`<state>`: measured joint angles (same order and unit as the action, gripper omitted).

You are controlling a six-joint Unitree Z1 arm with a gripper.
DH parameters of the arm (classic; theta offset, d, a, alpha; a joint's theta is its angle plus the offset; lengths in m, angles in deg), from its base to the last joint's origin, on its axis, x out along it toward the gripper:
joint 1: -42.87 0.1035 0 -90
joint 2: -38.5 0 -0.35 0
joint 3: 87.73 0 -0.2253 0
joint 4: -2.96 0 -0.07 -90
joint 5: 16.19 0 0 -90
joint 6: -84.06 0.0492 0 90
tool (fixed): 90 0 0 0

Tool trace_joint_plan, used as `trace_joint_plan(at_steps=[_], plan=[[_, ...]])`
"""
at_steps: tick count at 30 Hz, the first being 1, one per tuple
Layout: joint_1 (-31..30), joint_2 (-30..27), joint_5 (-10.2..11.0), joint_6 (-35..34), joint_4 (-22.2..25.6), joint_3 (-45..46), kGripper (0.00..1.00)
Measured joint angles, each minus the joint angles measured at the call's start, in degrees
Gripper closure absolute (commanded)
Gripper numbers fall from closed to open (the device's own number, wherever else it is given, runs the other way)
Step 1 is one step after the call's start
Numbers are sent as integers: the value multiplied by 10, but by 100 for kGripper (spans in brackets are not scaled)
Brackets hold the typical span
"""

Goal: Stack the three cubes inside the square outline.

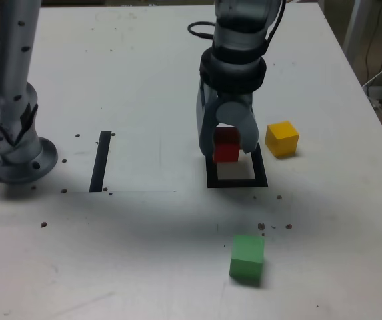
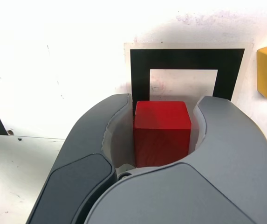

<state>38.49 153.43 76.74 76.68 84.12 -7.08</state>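
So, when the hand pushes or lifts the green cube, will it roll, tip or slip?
The green cube will probably not roll: its faces look flat and it sits squarely on the table. It seems stiff, with sharp edges, so a grasp should not bend it. Its matte surface suggests little slipping. A low push likely slides it; a high one might tip it.

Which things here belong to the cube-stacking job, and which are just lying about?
Part of the job:
red cube, between the hand's jaws
yellow cube
green cube
square outline

Just lying about:
straight black tape strip
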Motion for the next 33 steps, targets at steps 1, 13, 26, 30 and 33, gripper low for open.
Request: trace_joint_plan(at_steps=[1, 13, 26, 30, 33], plan=[[-1, 2, 0, 0, -2, 0, 80], [-3, 18, -3, 0, -27, 1, 74], [4, 34, -4, 7, -30, 3, 38], [4, 34, -4, 11, -31, 3, 12], [4, 34, -4, 11, -32, 3, 3]])
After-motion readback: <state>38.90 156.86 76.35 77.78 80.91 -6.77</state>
